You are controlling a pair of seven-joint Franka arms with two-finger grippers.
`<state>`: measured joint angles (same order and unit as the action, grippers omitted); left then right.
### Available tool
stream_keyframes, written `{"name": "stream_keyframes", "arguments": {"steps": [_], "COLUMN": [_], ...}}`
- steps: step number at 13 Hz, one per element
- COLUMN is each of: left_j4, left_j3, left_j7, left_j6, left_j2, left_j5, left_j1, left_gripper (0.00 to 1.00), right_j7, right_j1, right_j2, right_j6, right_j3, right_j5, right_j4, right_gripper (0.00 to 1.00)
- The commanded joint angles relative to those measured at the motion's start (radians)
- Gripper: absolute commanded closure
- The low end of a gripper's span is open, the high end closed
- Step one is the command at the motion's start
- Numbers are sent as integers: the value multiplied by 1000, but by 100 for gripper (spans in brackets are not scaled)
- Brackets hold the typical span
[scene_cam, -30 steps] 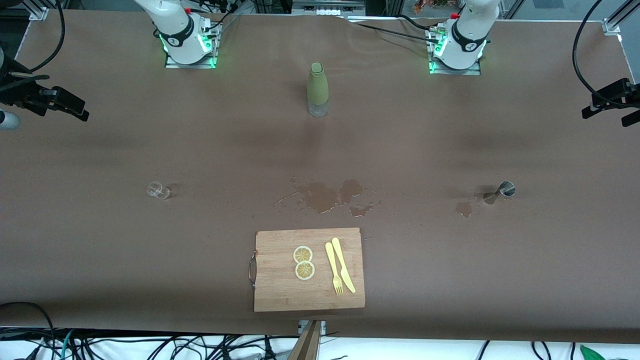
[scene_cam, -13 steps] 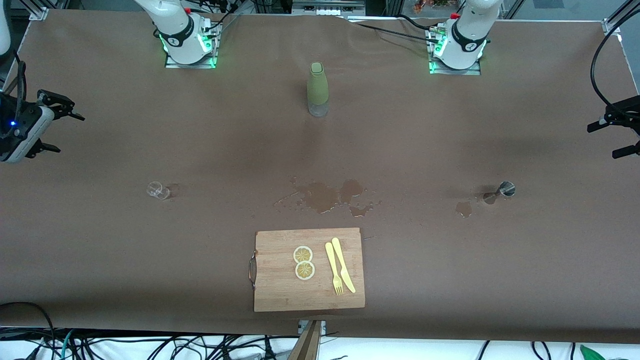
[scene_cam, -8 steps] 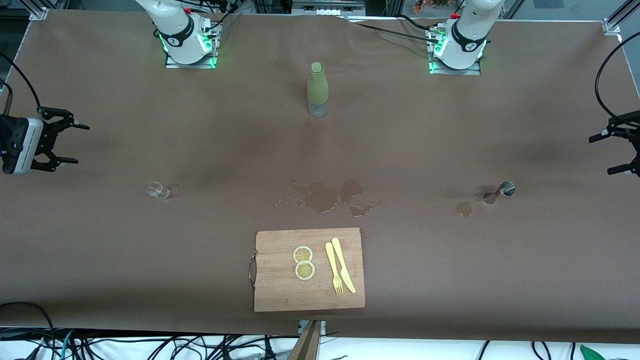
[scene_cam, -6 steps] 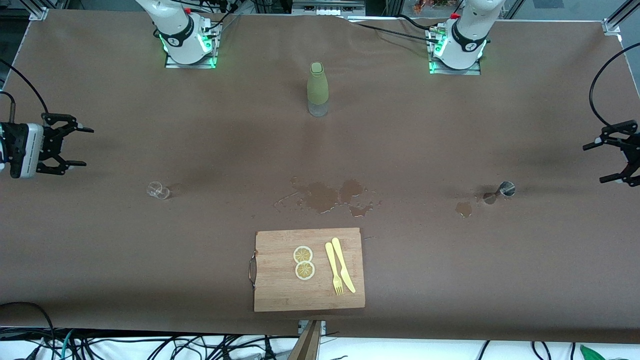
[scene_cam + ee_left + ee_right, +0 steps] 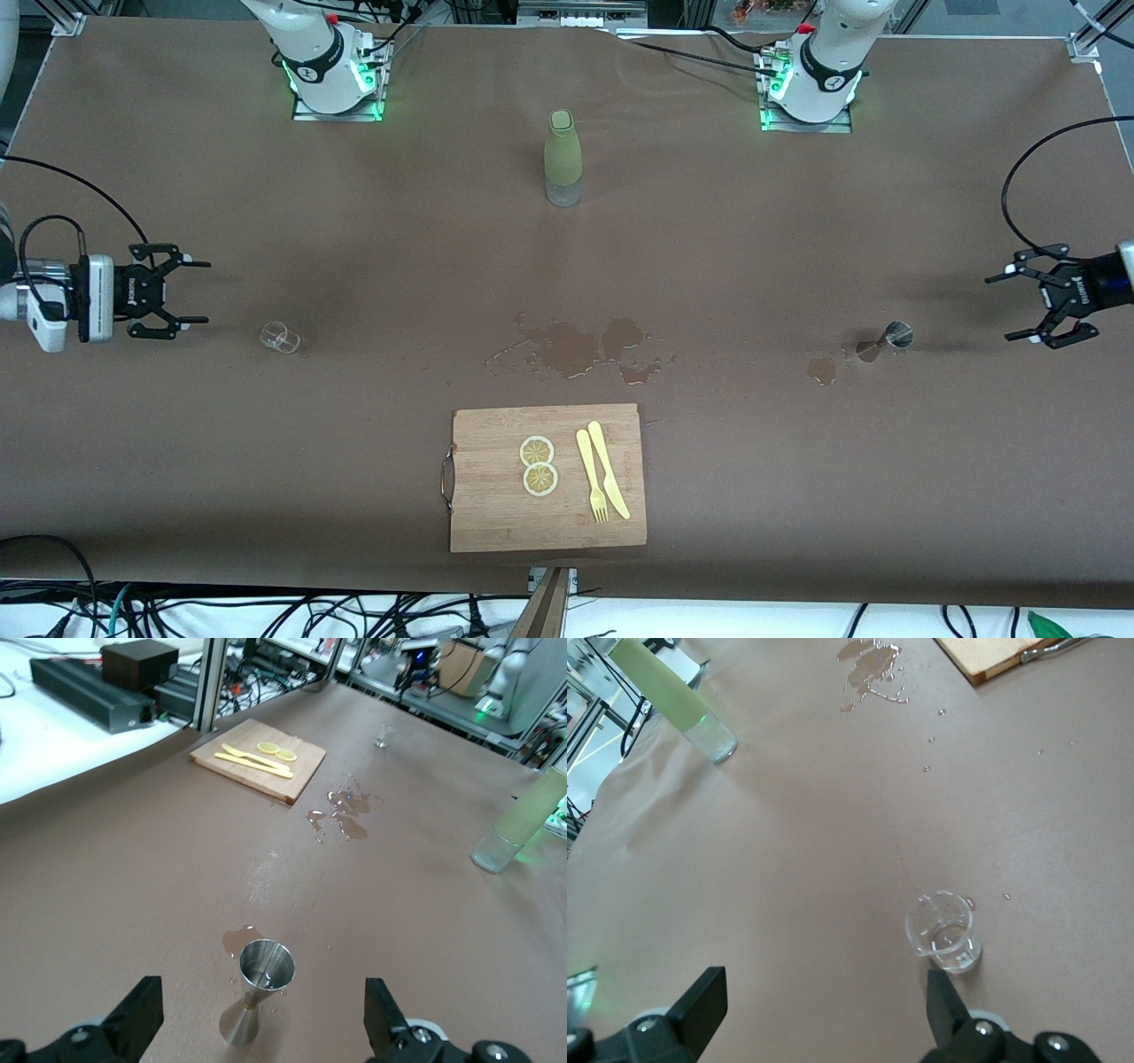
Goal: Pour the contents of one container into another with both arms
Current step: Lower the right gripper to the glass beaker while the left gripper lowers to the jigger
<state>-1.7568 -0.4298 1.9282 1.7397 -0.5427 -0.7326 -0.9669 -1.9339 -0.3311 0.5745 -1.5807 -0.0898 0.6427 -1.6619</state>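
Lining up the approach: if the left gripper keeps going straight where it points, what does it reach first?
Most likely the metal jigger: it stands between the open left gripper's fingers' line ahead, nothing nearer.

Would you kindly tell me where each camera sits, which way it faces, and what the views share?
Front: high across the table, facing both bases; left tool and right tool open.
Left wrist: on the left arm, looking at the jigger; its fingers show.
Right wrist: on the right arm, looking at the glass; its fingers show.
Shared: bottle, spill, board.

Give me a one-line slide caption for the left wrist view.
Open left end effector lined up on the steel jigger, spill and cutting board ahead.
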Motion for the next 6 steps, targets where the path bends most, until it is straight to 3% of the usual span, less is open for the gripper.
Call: {"name": "stream_keyframes", "arguments": {"steps": [1,6], "left_j4": [-16,-30], "left_j3": [-7,-7], "left_j7": [180,357], "left_j6": [40,84], "left_j2": [-66,-160], "left_j5": [-66,-94], "left_j1": [-4,3], "left_gripper": [0,0], "right_j7": [-141,-347], "right_j1": [-26,-31], "right_j2": [71,188], "right_j6": [-21,-84], "right_j3": [7,7], "right_j5": [89,228], "right_j4": [16,18], "right_gripper": [0,0]}}
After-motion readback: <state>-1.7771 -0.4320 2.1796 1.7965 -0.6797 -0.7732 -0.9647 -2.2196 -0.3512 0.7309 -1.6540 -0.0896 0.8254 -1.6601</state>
